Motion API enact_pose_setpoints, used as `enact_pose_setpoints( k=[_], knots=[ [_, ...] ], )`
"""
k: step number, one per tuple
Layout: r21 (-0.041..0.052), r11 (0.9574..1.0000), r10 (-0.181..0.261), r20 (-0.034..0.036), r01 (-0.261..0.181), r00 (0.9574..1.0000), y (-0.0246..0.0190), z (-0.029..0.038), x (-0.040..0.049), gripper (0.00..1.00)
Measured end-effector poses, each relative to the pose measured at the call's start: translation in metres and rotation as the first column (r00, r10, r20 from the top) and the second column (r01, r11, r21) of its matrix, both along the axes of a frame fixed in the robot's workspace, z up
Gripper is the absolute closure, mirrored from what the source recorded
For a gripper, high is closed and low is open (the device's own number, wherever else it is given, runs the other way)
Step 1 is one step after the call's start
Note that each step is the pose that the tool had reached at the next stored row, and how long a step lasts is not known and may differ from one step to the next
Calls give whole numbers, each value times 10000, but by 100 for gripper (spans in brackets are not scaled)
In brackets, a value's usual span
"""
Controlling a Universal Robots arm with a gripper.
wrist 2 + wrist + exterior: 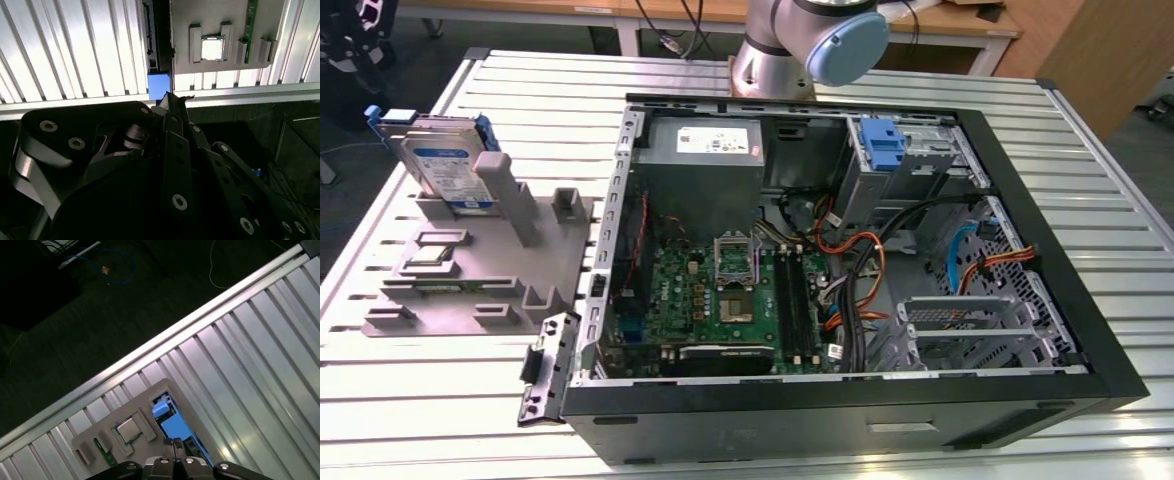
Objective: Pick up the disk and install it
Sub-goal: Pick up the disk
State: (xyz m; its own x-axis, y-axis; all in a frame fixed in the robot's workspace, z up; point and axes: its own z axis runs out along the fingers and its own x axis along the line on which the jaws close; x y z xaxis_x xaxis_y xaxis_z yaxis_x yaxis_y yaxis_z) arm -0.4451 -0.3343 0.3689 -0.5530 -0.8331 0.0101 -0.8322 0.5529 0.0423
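disk (443, 160) on fixture (454, 292) | fixture on table (534, 90) | case (854, 425) beside fixture

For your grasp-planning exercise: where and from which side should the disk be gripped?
Probably the top edge, pinched across its flat faces, coming from above: the disk stands upright on edge in the grey holder, whose posts block its lower part.

The disk (444, 160) is seen as a flat silver-grey drive with a white-and-blue label, framed by blue side rails. It is stood on edge, slightly tilted, at the rear corner of the grey fixture plate (454, 275), and is propped against an upright post of that plate. In both wrist views the disk (159, 86) (174, 426) is viewed edge-on, with its blue rail end shown at the plate's edge.
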Motion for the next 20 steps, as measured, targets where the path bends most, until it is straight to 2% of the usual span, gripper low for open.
enact_pose_setpoints(
  k=[4,8,11,16,18,20],
  knots=[
    [0,9973,735,1,-735,9973,0,-1,0,90],
    [0,9894,1451,0,-1451,9894,0,-2,0,90],
    [0,9799,1993,-1,-1993,9799,0,-2,0,90],
    [-4,9609,2768,14,-2768,9609,0,-8,0,90],
    [-11,9521,3058,36,-3058,9521,0,-13,0,90],
    [-30,9480,3182,98,-3182,9480,0,-21,0,90]
  ],
)
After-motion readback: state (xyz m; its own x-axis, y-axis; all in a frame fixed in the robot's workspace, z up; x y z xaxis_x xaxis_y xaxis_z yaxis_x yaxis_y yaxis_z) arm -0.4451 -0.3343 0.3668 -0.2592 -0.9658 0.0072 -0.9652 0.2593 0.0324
